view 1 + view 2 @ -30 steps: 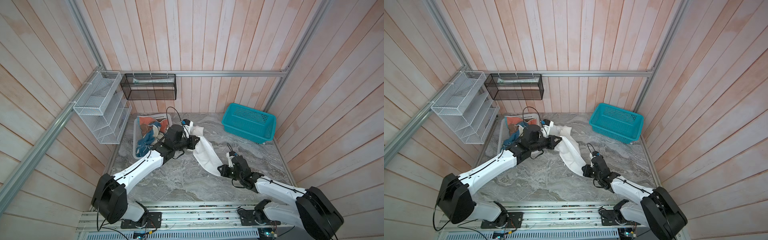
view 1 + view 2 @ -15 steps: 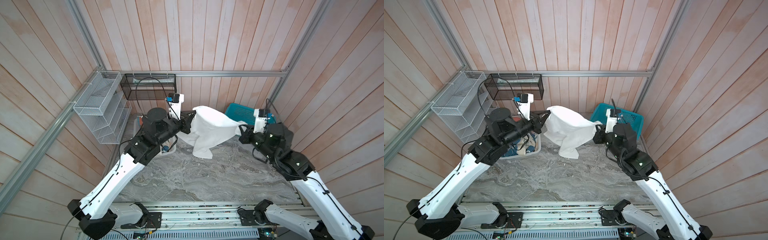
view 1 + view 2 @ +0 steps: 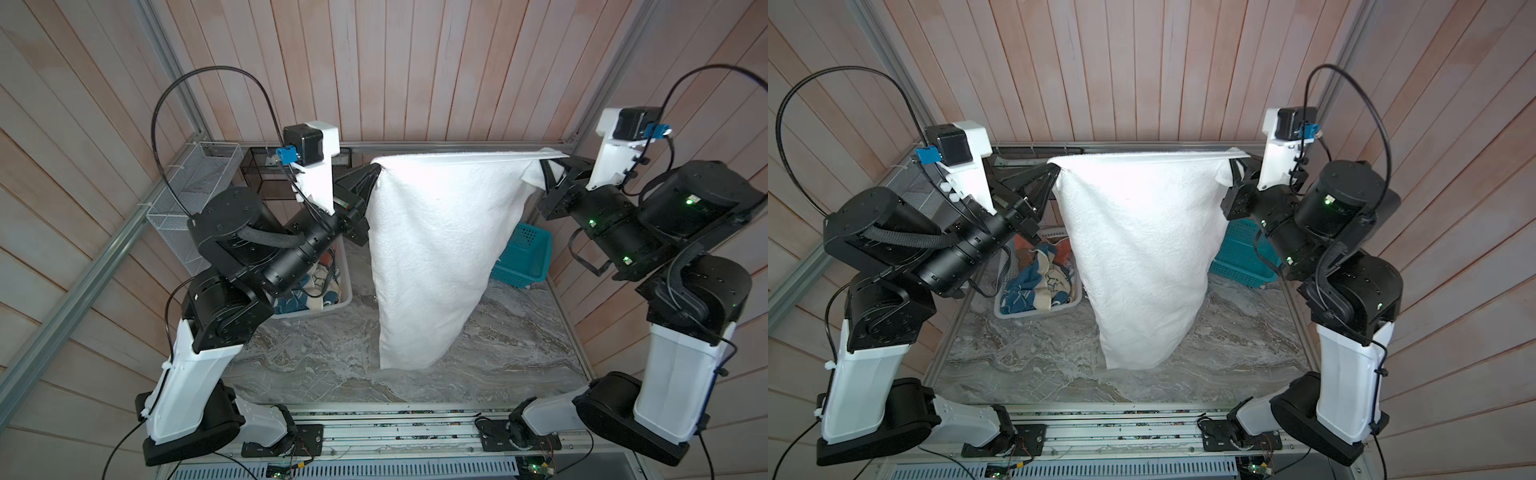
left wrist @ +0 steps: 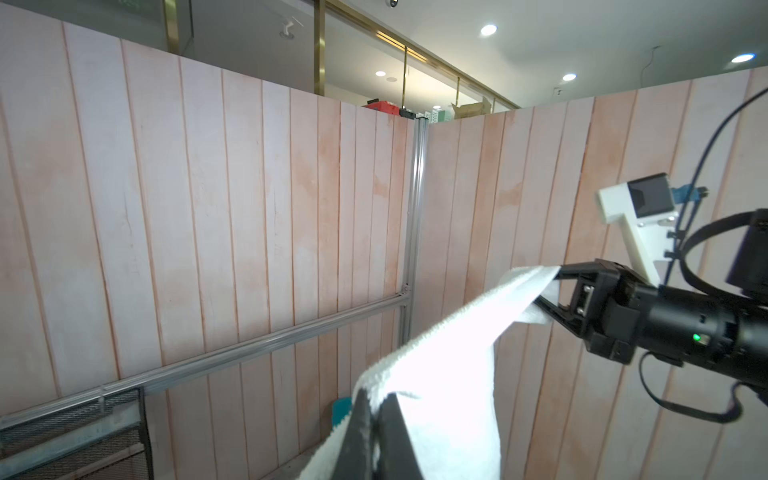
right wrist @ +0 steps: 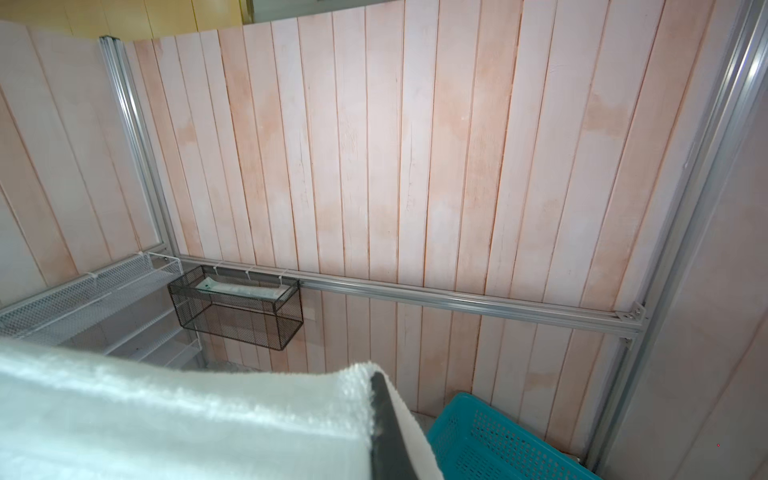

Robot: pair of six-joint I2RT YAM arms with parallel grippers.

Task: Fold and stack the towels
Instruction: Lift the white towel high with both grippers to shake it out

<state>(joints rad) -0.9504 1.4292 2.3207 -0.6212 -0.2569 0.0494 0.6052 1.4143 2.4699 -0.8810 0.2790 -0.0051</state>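
A plain white towel (image 3: pixel 436 249) (image 3: pixel 1142 249) hangs high above the marble table, stretched taut along its top edge between both arms. My left gripper (image 3: pixel 377 169) (image 3: pixel 1057 168) (image 4: pixel 376 405) is shut on its left top corner. My right gripper (image 3: pixel 544 164) (image 3: pixel 1232 163) (image 5: pixel 380 386) is shut on its right top corner. The towel's lower end narrows and dangles just over the tabletop. Several coloured towels (image 3: pixel 1038 278) (image 3: pixel 316 286) lie crumpled in the white basket (image 3: pixel 1034 311), partly hidden by the left arm.
A teal basket (image 3: pixel 523 257) (image 3: pixel 1241 257) (image 5: pixel 498 440) stands at the back right, partly behind the hanging towel. A black wire basket (image 5: pixel 237 307) and white wire shelves (image 3: pixel 195 183) hang on the back-left walls. The marble table (image 3: pixel 332 357) lies below.
Both arms rose from the tabletop with the white towel. They moved apart, and the towel went from a slack bundle to a sheet stretched between the two grippers.
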